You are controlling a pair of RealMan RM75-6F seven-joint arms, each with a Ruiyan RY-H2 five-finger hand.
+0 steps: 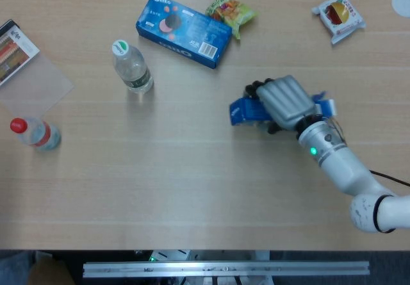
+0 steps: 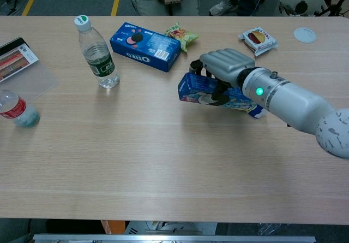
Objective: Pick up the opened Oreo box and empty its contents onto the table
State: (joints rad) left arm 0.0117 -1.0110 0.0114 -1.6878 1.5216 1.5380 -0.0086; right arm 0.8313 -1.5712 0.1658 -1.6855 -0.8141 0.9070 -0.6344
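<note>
The pale wood-grain table [image 2: 163,161] fills both views, smooth and matte, with faint horizontal seams. Beyond its far edge a dark floor with yellow tape lines and seated people's legs show. The right hand [image 2: 223,71], ribbed grey metal on a glossy white forearm with a green light, wraps its fingers over the opened Oreo box [image 2: 197,90], a blue cardboard carton held lengthwise over the table's right-centre. A closed Oreo box [image 2: 144,46] lies flat near the far edge, beside a crinkled green snack bag [image 2: 181,34]. A clear ridged plastic bottle [image 2: 97,52] with a white cap stands upright to its left.
</note>
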